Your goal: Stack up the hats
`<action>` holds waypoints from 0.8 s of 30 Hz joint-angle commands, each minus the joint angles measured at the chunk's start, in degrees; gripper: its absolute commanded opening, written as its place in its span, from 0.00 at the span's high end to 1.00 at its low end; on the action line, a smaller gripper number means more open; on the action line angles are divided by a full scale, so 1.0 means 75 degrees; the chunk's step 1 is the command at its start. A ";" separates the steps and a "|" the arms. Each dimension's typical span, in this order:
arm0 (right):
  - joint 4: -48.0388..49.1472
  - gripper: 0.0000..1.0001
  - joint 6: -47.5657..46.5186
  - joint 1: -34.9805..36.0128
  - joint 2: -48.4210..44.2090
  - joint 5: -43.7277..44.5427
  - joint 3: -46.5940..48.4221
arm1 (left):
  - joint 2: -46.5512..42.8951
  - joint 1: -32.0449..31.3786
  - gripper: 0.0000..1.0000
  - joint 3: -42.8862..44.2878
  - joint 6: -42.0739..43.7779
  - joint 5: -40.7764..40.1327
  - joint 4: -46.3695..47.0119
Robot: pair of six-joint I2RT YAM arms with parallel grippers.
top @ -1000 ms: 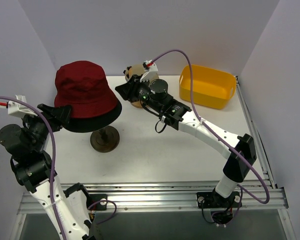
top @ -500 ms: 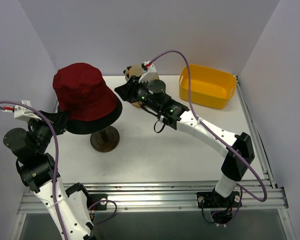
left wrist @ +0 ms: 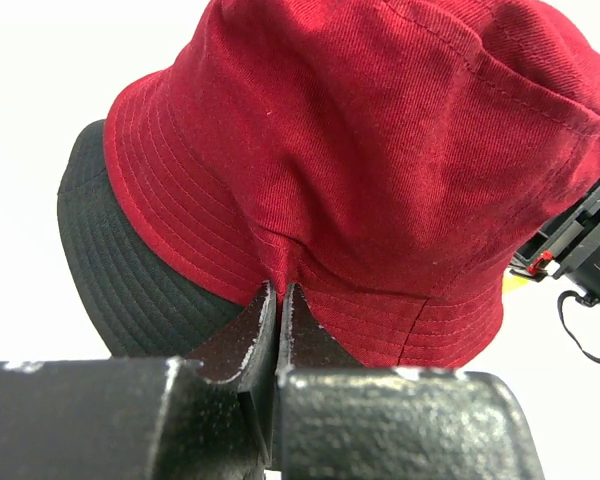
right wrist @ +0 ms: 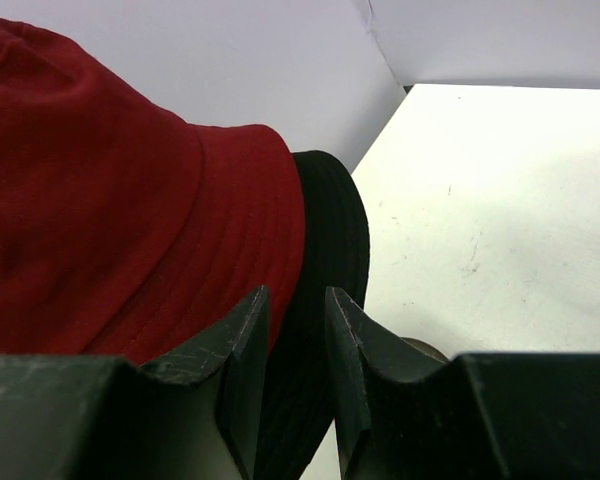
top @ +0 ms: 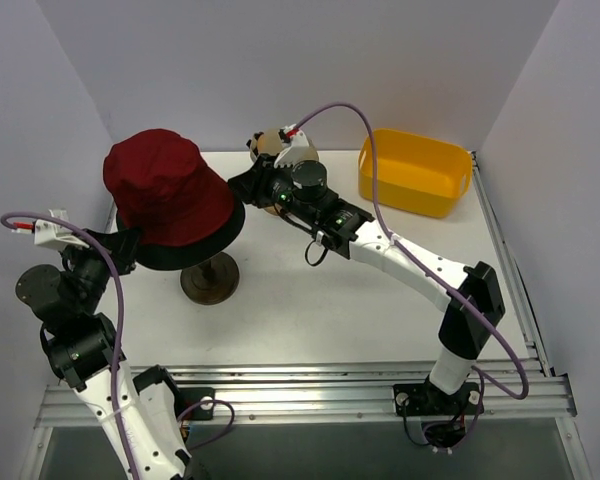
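A dark red bucket hat [top: 168,190] sits over a black bucket hat [top: 202,246], whose brim shows beneath it, both on a wooden stand [top: 209,280]. My left gripper [top: 130,244] is at the hats' left side. In the left wrist view it [left wrist: 278,288] is shut on the red hat's brim [left wrist: 380,300], with the black brim [left wrist: 120,270] to its left. My right gripper [top: 244,184] is at the hats' right side. Its jaws [right wrist: 295,292] stand apart, the black brim [right wrist: 330,230] shows in the gap, and the red hat [right wrist: 110,220] lies left.
A yellow bin [top: 410,190] stands at the back right. A tan rounded thing [top: 270,142] is mostly hidden behind the right wrist. Grey walls close in the left, back and right. The metal rail [top: 310,400] runs along the near edge.
My left gripper has shut on the red hat's brim, and the left arm has dropped lower. The red hat has shifted a little left. The right gripper has edged left.
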 commanded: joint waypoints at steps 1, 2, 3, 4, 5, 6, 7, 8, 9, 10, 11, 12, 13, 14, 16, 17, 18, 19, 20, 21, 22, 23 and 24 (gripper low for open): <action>0.0437 0.75 0.0011 -0.0006 0.0091 -0.0079 0.0341 | -0.0057 -0.0041 0.94 -0.0396 0.0393 -0.0081 -0.0955; 0.0437 0.75 0.0011 -0.0006 0.0103 -0.0090 0.0353 | -0.0080 -0.0052 0.93 -0.0431 0.0393 -0.0081 -0.0955; 0.0437 0.75 0.0011 0.0006 0.0103 -0.0102 0.0353 | -0.0092 -0.0052 0.92 -0.0466 0.0427 -0.0081 -0.0966; 0.0437 0.75 0.0023 0.0006 0.0091 -0.0090 0.0365 | -0.0092 -0.0052 0.88 -0.0467 0.0439 -0.0093 -0.1001; 0.0425 0.75 0.0011 0.0006 0.0080 -0.0090 0.0376 | -0.0092 -0.0052 0.85 -0.0455 0.0440 -0.0093 -0.1001; 0.0379 0.75 -0.0024 0.0006 0.0068 -0.0090 0.0400 | -0.0104 -0.0052 0.77 -0.0420 0.0440 -0.0116 -0.1001; 0.0343 0.75 -0.0047 0.0018 0.0045 -0.0067 0.0435 | -0.0104 -0.0052 0.72 -0.0385 0.0428 -0.0174 -0.1083; 0.0296 0.75 -0.0082 0.0006 -0.0002 -0.0067 0.0458 | -0.0104 -0.0052 0.65 -0.0327 0.0405 -0.0360 -0.1118; 0.0261 0.75 -0.0117 0.0006 -0.0037 -0.0044 0.0482 | -0.0116 -0.0052 0.57 -0.0257 0.0393 -0.0467 -0.1165; 0.0156 0.75 -0.0211 0.0006 -0.0084 0.0038 0.0505 | -0.0139 -0.0052 0.55 -0.0094 0.0358 -0.0572 -0.1247; 0.0121 0.75 -0.0258 -0.0006 -0.0143 0.0050 0.0494 | -0.0162 -0.0052 0.53 -0.0011 0.0218 -0.0747 -0.1271; 0.0097 0.74 -0.0316 -0.0006 -0.0259 0.0062 0.0482 | -0.0198 -0.0052 0.50 0.0095 0.0159 -0.0877 -0.1271; 0.0004 0.74 -0.0456 -0.0006 -0.0307 0.0051 0.0482 | -0.0244 -0.0052 0.45 0.0316 0.0089 -0.1005 -0.1306; -0.0055 0.74 -0.0504 -0.0006 -0.0365 0.0074 0.0482 | -0.0268 -0.0052 0.42 0.0446 0.0018 -0.1100 -0.1306; -0.0277 0.74 -0.0621 -0.0006 -0.0506 0.0271 0.0482 | -0.0257 -0.0052 0.37 0.0843 -0.0263 -0.1405 -0.1388; -0.0313 0.73 -0.0656 -0.0006 -0.0576 0.0331 0.0459 | -0.0256 -0.0052 0.36 0.0938 -0.0438 -0.1382 -0.1353; -0.0348 0.73 -0.0668 -0.0017 -0.0600 0.0343 0.0447 | -0.0256 -0.0052 0.35 0.1032 -0.0486 -0.1440 -0.1376; -0.0372 0.73 -0.0715 -0.0017 -0.0623 0.0343 0.0459 | -0.0268 -0.0052 0.32 0.1196 -0.0498 -0.1533 -0.1446; -0.0407 0.73 -0.0750 -0.0029 -0.0658 0.0297 0.0493 | -0.0268 -0.0052 0.32 0.1290 -0.0428 -0.1662 -0.1516; -0.0465 0.73 -0.0774 -0.0017 -0.0670 0.0273 0.0517 | -0.0268 -0.0052 0.32 0.1395 -0.0381 -0.1953 -0.1668; -0.0489 0.73 -0.0820 -0.0029 -0.0694 0.0250 0.0529 | -0.0268 -0.0052 0.32 0.1512 -0.0323 -0.2072 -0.1739; -0.0466 0.73 -0.0879 -0.0029 -0.0764 0.0168 0.0494 | -0.0257 -0.0052 0.32 0.1780 -0.0241 -0.2178 -0.1809; -0.0361 0.72 -0.0926 -0.0029 -0.0811 0.0098 0.0459 | -0.0233 -0.0052 0.32 0.1899 -0.0229 -0.2248 -0.1868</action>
